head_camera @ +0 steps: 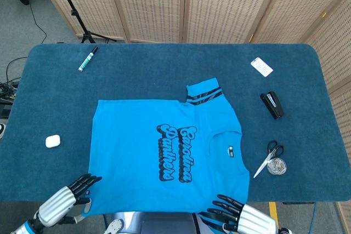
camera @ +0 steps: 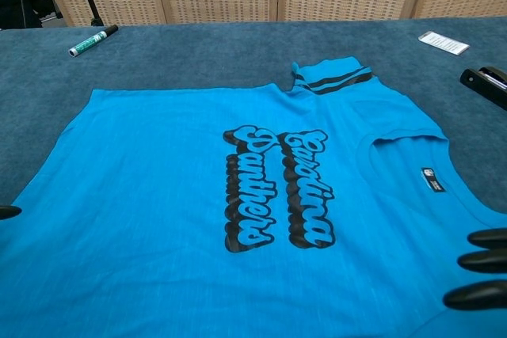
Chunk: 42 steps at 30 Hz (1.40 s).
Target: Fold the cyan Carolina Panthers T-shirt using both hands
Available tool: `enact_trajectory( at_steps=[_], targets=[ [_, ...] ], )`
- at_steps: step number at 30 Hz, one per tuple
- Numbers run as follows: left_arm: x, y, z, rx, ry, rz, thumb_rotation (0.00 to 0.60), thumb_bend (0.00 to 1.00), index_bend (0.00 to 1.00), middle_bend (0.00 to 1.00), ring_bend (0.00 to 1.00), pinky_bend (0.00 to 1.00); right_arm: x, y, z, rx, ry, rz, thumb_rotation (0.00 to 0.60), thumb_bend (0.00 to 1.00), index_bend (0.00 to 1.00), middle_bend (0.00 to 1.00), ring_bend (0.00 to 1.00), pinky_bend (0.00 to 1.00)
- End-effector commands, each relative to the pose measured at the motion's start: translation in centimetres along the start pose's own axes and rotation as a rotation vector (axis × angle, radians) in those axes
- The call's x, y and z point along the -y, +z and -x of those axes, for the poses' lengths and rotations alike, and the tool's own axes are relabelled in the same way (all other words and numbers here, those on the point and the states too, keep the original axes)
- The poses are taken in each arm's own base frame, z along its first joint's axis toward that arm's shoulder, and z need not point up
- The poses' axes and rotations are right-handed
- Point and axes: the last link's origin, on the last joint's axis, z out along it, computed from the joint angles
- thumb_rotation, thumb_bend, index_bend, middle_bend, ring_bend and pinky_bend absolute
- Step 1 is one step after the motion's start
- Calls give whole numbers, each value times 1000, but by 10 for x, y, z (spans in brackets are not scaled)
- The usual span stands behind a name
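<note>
The cyan Carolina Panthers T-shirt [head_camera: 164, 152] lies flat on the blue table [head_camera: 153, 69], collar to the right, its near edge hanging over the table's front edge. One striped sleeve [head_camera: 203, 92] points away from me. My left hand [head_camera: 64, 200] holds the shirt's near left corner, with a bit of cyan cloth showing under its fingers. My right hand [head_camera: 241, 217] holds the near right edge by the other sleeve. In the chest view the shirt [camera: 238, 195] fills most of the lower part of the frame. Only dark fingertips [camera: 479, 267] of the right hand show there, resting on the cloth.
A green marker [head_camera: 88, 58] lies at the far left and a white earbud case [head_camera: 52, 141] at the left. On the right are a white card [head_camera: 261, 67], a black stapler [head_camera: 272, 105], scissors [head_camera: 267, 157] and a small jar of clips [head_camera: 276, 166].
</note>
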Motion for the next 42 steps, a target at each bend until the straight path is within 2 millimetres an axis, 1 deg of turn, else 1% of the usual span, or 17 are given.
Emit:
enact_trajectory(
  at_steps=[1, 15, 20, 23, 25, 28, 33, 36, 39, 42],
  targets=[
    [-2, -3, 2, 8, 5, 7, 600, 438, 747, 0, 0, 0, 2, -3, 1, 2, 11, -2, 600, 672, 686, 118, 0, 0],
    [-7, -6, 4, 24, 1, 18, 600, 434, 747, 0, 0, 0, 6, -8, 3, -7, 51, -3, 600, 672, 688, 124, 0, 0],
    [-6, 1, -2, -1, 0, 13, 600, 437, 747, 0, 0, 0, 1, -4, -4, -34, 48, 11, 600, 672, 689, 124, 0, 0],
    [-2, 11, -11, -32, 17, 0, 600, 437, 747, 0, 0, 0, -8, 1, -11, -56, 67, 45, 600, 672, 689, 124, 0, 0],
    [2, 21, -19, -60, 27, -17, 600, 437, 747, 0, 0, 0, -17, 6, -18, -78, 80, 75, 600, 672, 689, 124, 0, 0],
    [10, 41, -38, -117, 56, -56, 600, 437, 747, 0, 0, 0, -42, 18, -36, -140, 71, 146, 600, 672, 689, 124, 0, 0],
    [19, 71, -68, -168, 104, -128, 600, 437, 747, 0, 0, 0, -77, 38, -62, -195, 94, 249, 600, 672, 692, 124, 0, 0],
    [24, 93, -88, -180, 139, -184, 600, 438, 747, 0, 0, 0, -100, 52, -78, -213, 97, 309, 600, 672, 692, 124, 0, 0],
    [27, 112, -104, -176, 167, -233, 600, 437, 747, 0, 0, 0, -120, 65, -90, -220, 106, 362, 600, 672, 692, 124, 0, 0],
    [34, 141, -125, -177, 204, -286, 600, 437, 747, 0, 0, 0, -152, 82, -102, -226, 134, 450, 600, 672, 692, 124, 0, 0]
  ],
)
